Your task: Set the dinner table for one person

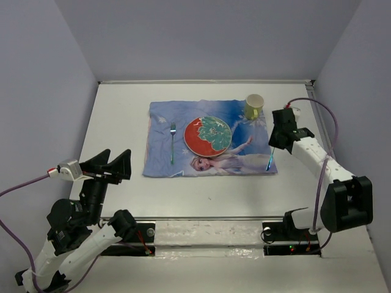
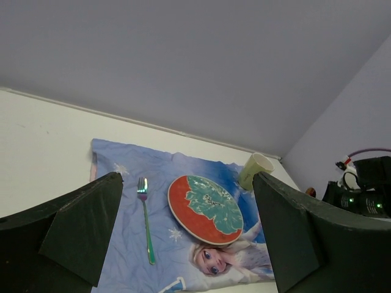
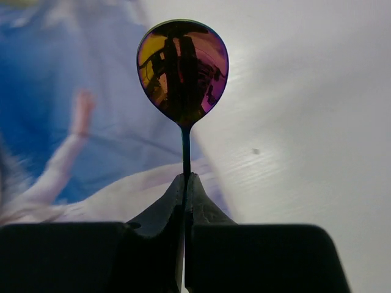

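Observation:
The off-white dinner table (image 1: 116, 122) carries a blue cartoon-princess mat (image 1: 164, 119). On the mat lie a red and green plate (image 1: 208, 135), an iridescent fork (image 1: 173, 142) to its left and a yellow-green cup (image 1: 254, 106) at the far right corner. My right gripper (image 1: 276, 145) is shut on the handle of an iridescent spoon (image 1: 269, 162) over the mat's right edge. In the right wrist view the spoon's bowl (image 3: 182, 70) stands out beyond the closed fingertips (image 3: 185, 178). My left gripper (image 1: 113, 165) is open and empty, raised at the near left, apart from the mat.
The left wrist view shows the fork (image 2: 146, 226), plate (image 2: 206, 209), cup (image 2: 255, 171) and mat (image 2: 122, 177) between my open fingers, with the right arm's body (image 2: 366, 189) at far right. Grey walls enclose the table on three sides.

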